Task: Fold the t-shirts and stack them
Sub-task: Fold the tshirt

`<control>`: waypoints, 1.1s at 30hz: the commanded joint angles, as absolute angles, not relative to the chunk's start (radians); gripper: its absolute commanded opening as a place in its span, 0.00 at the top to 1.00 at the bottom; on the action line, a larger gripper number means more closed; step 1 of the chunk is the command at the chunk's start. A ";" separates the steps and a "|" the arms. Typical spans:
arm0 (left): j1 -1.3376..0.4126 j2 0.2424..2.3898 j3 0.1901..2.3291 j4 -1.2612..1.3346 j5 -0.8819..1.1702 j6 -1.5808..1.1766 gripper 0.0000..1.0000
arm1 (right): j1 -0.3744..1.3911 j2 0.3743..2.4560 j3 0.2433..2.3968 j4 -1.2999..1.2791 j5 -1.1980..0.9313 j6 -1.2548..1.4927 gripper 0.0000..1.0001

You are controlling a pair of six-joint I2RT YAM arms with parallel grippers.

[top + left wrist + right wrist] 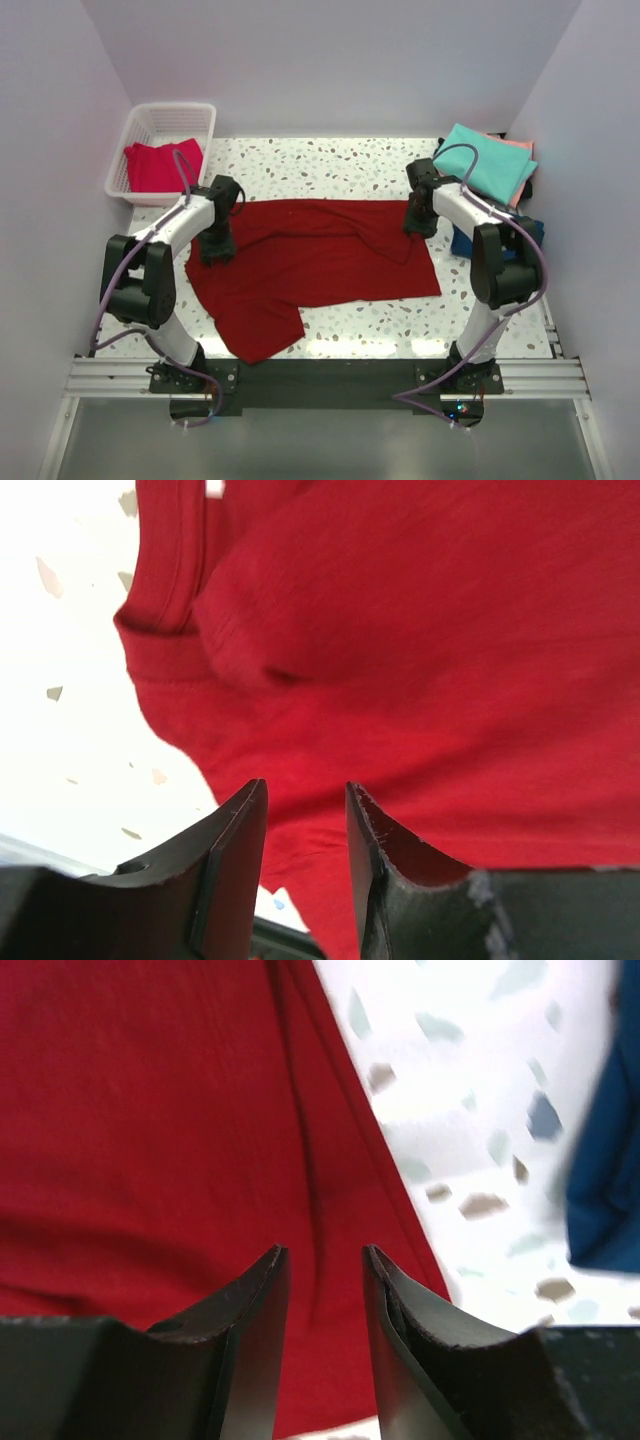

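1. The dark red t-shirt point(320, 265) lies spread across the middle of the table point(330, 160), its long axis running left to right, with one flap trailing toward the near left
2. The left gripper point(217, 248) is down on the shirt's left end, just inside the cloth's left edge; its wrist view shows a hemmed sleeve edge off to the far left of the tips and red cloth filling the middle and right, with bare table down the left side
3. Its fingers point(230, 860) stand partly apart with a narrow gap, red cloth showing through it; nothing is plainly pinched, and whether any fabric sits between the tips cannot be told
4. The right gripper point(420, 222) is down on the shirt's far right corner; in its wrist view the cloth's edge runs just right of the tips, bare table beyond
5. Its fingers point(250, 1320) are likewise partly apart, over cloth, with no visible hold on it
6. Each arm is nearer its own end of the shirt, and the cloth lies directly under both pairs of tips, so the next move probably needs only a short drop and a pinch at the two ends, then a joint pull across the short axis
7. A pinkish-red shirt point(160, 165) sits in the white basket point(170, 106) at the far left; the teal shirt point(485, 160) rests on the salmon pink one point(520, 145) at the far right, with the navy shirt point(462, 242) just near of them
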State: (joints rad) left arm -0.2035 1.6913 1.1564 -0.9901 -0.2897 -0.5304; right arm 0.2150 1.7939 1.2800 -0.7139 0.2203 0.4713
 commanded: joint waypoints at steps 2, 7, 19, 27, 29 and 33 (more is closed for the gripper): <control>-0.204 1.623 1.227 -0.901 -0.244 -0.522 0.57 | 0.215 1.939 1.414 -0.635 0.163 0.485 0.60; -0.206 1.666 1.285 -0.900 -0.278 -0.545 0.56 | 0.213 2.009 1.470 -0.623 0.149 0.486 0.61; -0.203 1.805 1.384 -0.848 -0.353 -0.589 0.54 | 0.215 2.040 1.479 -0.618 0.164 0.482 0.66; -0.196 1.931 1.436 -0.841 -0.365 -0.607 0.54 | 0.213 2.036 1.511 -0.649 0.195 0.483 1.00; -0.193 1.942 1.437 -0.839 -0.371 -0.609 0.54 | 0.215 2.031 1.534 -0.672 0.210 0.477 1.00; -0.187 1.991 1.443 -0.851 -0.377 -0.618 0.54 | 0.215 2.014 1.572 -0.707 0.251 0.468 0.98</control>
State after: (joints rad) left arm -0.2020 1.9610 1.3994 -0.8616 -0.3462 -0.5877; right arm 0.2157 2.0304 1.5017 -0.6712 0.1795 0.4782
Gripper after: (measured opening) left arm 0.461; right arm 0.021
